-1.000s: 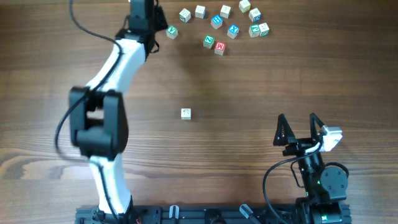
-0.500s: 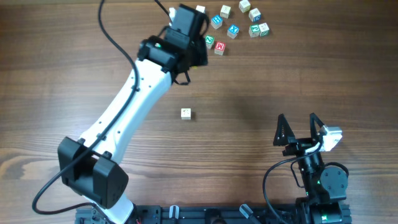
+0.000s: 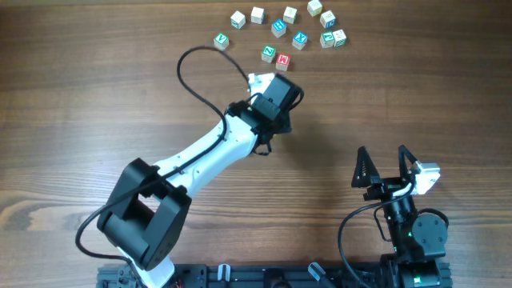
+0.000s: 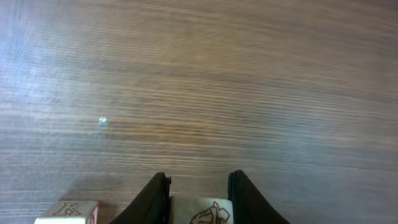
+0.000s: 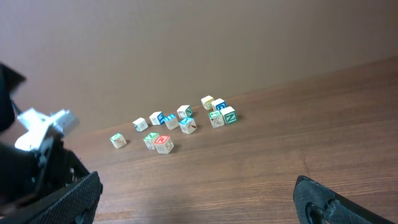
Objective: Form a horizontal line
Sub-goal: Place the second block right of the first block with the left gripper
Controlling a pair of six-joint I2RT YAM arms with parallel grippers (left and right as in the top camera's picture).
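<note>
Where the left gripper (image 4: 199, 182) hangs over mid-table, its fingers are clamped on a pale wooden cube (image 4: 200, 211) with a red drawing on its face. A second pale cube (image 4: 68, 213) sits on the table (image 4: 249, 74) just beside it. The blue-X cube (image 3: 300, 38) lies well apart, in the far cluster. The right gripper (image 3: 382, 164) stands spread wide, holding nothing.
</note>
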